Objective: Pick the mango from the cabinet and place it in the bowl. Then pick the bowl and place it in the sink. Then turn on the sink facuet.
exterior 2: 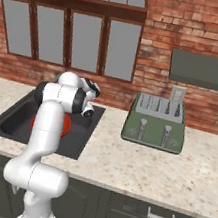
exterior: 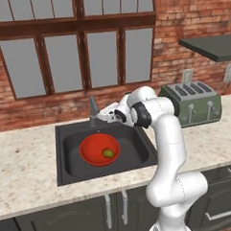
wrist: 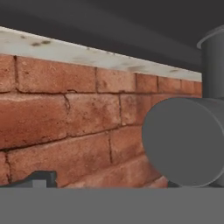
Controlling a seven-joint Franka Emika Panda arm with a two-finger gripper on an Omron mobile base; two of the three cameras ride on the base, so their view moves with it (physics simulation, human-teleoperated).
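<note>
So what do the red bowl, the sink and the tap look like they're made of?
The bowl looks like glazed ceramic or glossy plastic: plain red with a soft sheen; which one is unclear. The sink seems a matte black composite or coated metal, flat and without reflections. The tap looks like brushed grey metal, dull and even; in the hand view it is a smooth grey cylinder.

The counter (exterior: 24,165) is a speckled beige stone slab running along the brick wall. The black sink (exterior: 134,155) is set into it, with the grey faucet (exterior: 93,110) upright at its rear rim. A green toaster (exterior: 193,102) stands on the counter, right of the sink.
</note>
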